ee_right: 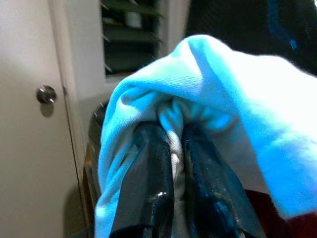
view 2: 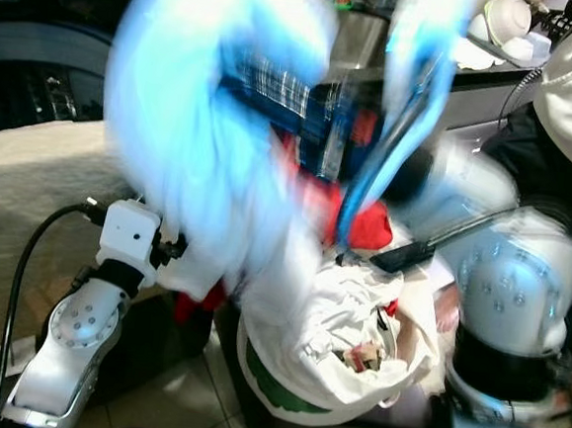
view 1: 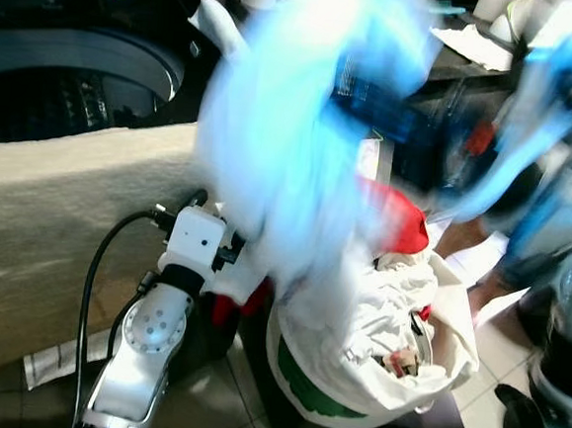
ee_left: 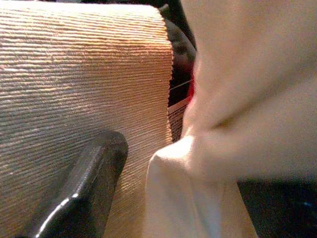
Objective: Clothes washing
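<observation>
The right gripper (ee_right: 171,163) pinches a pale blue cloth garment (ee_right: 237,99) between its black fingers (ee_right: 148,183), the blurred cloth lifted above the white laundry bag (view 1: 353,368), while the left gripper's state I cannot tell.

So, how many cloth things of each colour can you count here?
Blue garment, held by right gripper: 1
Red garment: 1
Beige cloth: 1
White bag: 1
Total: 4, as far as the blur allows.
</observation>
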`<state>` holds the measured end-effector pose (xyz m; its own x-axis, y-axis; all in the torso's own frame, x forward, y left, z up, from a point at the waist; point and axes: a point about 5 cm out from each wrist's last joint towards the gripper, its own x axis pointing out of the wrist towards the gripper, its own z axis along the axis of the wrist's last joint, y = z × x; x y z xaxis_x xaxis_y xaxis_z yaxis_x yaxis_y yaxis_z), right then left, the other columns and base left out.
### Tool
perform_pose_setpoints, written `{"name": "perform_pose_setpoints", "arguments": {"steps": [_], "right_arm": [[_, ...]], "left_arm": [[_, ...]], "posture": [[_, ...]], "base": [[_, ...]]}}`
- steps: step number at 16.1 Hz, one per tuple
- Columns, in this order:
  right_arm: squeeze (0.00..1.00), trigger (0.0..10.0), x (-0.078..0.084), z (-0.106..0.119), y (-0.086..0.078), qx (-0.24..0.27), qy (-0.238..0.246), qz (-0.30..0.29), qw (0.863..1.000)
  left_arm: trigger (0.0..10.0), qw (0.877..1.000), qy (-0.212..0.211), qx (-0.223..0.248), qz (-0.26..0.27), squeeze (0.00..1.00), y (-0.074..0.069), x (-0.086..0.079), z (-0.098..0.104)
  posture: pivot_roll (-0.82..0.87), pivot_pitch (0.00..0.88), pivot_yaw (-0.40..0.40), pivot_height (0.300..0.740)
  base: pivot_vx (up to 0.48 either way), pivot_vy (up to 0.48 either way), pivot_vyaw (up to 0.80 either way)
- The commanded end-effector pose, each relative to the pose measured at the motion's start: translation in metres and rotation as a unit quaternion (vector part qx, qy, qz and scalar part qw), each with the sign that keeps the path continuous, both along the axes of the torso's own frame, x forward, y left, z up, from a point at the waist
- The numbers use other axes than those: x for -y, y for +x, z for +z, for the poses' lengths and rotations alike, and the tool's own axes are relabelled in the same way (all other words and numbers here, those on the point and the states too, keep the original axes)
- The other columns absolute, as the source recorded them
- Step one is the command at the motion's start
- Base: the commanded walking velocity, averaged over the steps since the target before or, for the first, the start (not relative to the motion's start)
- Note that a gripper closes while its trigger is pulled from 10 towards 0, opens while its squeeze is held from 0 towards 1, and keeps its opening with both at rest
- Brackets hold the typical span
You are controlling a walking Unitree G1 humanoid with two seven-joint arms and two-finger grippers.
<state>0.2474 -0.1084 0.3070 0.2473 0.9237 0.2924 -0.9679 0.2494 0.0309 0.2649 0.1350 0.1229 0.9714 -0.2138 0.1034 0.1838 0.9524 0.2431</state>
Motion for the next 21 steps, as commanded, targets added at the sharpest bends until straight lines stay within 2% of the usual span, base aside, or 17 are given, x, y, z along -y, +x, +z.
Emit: {"name": "perform_pose_setpoints", "arguments": {"steps": [1,3,4,5,6,7,9,10,11,12,13,14,15,16,17,19,21], "right_arm": [[0.00,10.0,0.007,-0.001,0.007,-0.005,-0.003,-0.032,0.999],[0.00,10.0,0.024,-0.031,0.020,-0.051,-0.035,-0.091,0.994],[0.00,10.0,0.033,-0.045,0.011,-0.074,-0.054,-0.081,0.993],[0.00,10.0,0.035,-0.046,0.005,-0.077,-0.057,-0.070,0.993],[0.00,10.0,0.041,-0.033,-0.019,-0.065,-0.053,-0.027,0.996],[0.00,10.0,0.045,-0.026,-0.032,-0.055,-0.052,-0.006,0.997],[0.00,10.0,0.053,-0.056,-0.051,-0.111,-0.122,0.018,0.986],[0.00,10.0,0.066,-0.091,-0.062,-0.179,-0.179,0.012,0.967],[0.00,10.0,0.082,-0.134,-0.067,-0.228,-0.257,-0.018,0.939],[0.00,10.0,0.096,-0.168,-0.062,-0.267,-0.283,-0.084,0.917],[0.00,10.0,0.099,-0.180,-0.050,-0.284,-0.255,-0.149,0.912],[0.00,10.0,0.090,-0.170,-0.036,-0.272,-0.192,-0.199,0.922],[0.00,10.0,0.082,-0.163,-0.032,-0.264,-0.161,-0.202,0.929],[0.00,10.0,0.080,-0.164,-0.032,-0.255,-0.165,-0.201,0.931],[1.00,10.0,0.081,-0.166,-0.031,-0.252,-0.165,-0.207,0.931],[1.00,10.0,0.081,-0.171,-0.026,-0.242,-0.159,-0.208,0.934],[1.00,10.0,0.085,-0.166,-0.008,-0.209,-0.143,-0.266,0.930]], "left_arm": [[10.0,1.000,-0.006,0.006,-0.009,0.00,0.003,0.004,0.005],[10.0,1.000,-0.006,0.005,-0.012,0.00,0.002,0.004,0.004],[10.0,1.000,-0.006,0.004,-0.015,0.00,0.001,0.005,0.004],[10.0,1.000,-0.006,0.004,-0.015,0.00,0.001,0.005,0.004],[10.0,1.000,-0.005,0.003,-0.015,0.00,-0.001,0.002,0.005],[10.0,1.000,-0.004,0.001,-0.016,0.00,-0.002,0.001,0.004],[10.0,1.000,-0.002,-0.001,-0.021,0.00,-0.003,0.002,0.004],[10.0,1.000,-0.001,-0.002,-0.024,0.00,-0.003,0.002,0.003],[10.0,1.000,-0.001,-0.003,-0.027,0.00,-0.003,0.003,0.003],[10.0,1.000,-0.002,-0.003,-0.029,0.00,-0.003,0.004,0.003],[10.0,1.000,-0.003,-0.003,-0.030,0.00,-0.003,0.005,0.003],[10.0,0.999,-0.003,-0.004,-0.032,0.00,-0.003,0.005,0.004],[10.0,0.999,-0.002,-0.005,-0.035,0.00,-0.004,0.005,0.004],[10.0,0.999,-0.001,-0.005,-0.036,0.00,-0.004,0.005,0.004],[10.0,0.999,0.000,-0.005,-0.036,0.00,-0.003,0.005,0.004],[10.0,0.999,-0.001,-0.003,-0.037,0.00,-0.002,0.004,0.005],[10.0,0.999,-0.002,-0.002,-0.038,0.00,-0.001,0.006,0.005]], "posture": [[0.11,0.000,-0.092,0.740],[0.11,0.000,-0.084,0.740],[0.12,0.000,-0.086,0.740],[0.12,0.000,-0.084,0.740],[0.12,0.000,-0.081,0.740],[0.10,0.000,-0.075,0.740],[0.10,0.000,-0.076,0.740],[0.09,0.000,-0.073,0.740],[0.09,0.000,-0.072,0.740],[0.09,0.000,-0.069,0.740],[0.09,0.000,-0.068,0.740],[0.09,0.000,-0.060,0.740],[0.09,0.000,-0.059,0.740],[0.09,0.000,-0.059,0.740],[0.10,0.000,-0.056,0.740],[0.09,0.000,-0.054,0.740],[0.09,0.000,-0.052,0.740]], "base": [[0.000,0.000,0.00],[0.000,0.000,0.00],[0.000,0.000,0.00],[0.000,0.000,0.00],[0.000,0.000,0.00],[0.000,0.000,0.00],[0.000,0.000,0.00],[0.000,0.000,0.00],[0.000,0.000,0.00],[0.000,0.000,0.00],[0.000,0.000,0.00],[0.000,0.000,0.00],[0.000,0.000,0.00],[0.000,0.000,0.00],[0.000,0.000,0.00],[0.000,0.000,0.00],[0.000,0.000,0.00]]}}
